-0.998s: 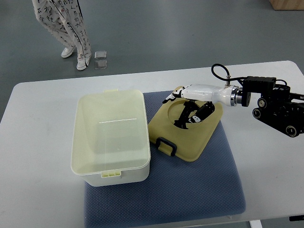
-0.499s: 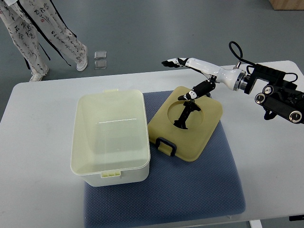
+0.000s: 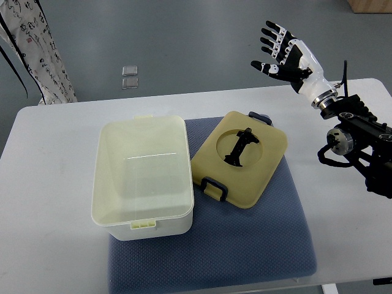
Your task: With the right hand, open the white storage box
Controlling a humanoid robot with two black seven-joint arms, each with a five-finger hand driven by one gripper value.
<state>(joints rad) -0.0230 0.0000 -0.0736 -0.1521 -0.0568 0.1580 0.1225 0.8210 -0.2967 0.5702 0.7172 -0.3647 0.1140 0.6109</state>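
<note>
Top view: the white storage box (image 3: 142,177) sits open, long axis front-to-back. Its lid (image 3: 240,158) lies just right of the box on the mat (image 3: 269,245). The right hand (image 3: 289,58), fingers spread and empty, hovers well right of the box, beyond the lid.

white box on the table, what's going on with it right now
The white storage box sits open on a blue mat, its lid lying beside it, outer side up. The right robot hand is raised above the table's far right with fingers spread, holding nothing. A person's leg shows at the top left.
</note>
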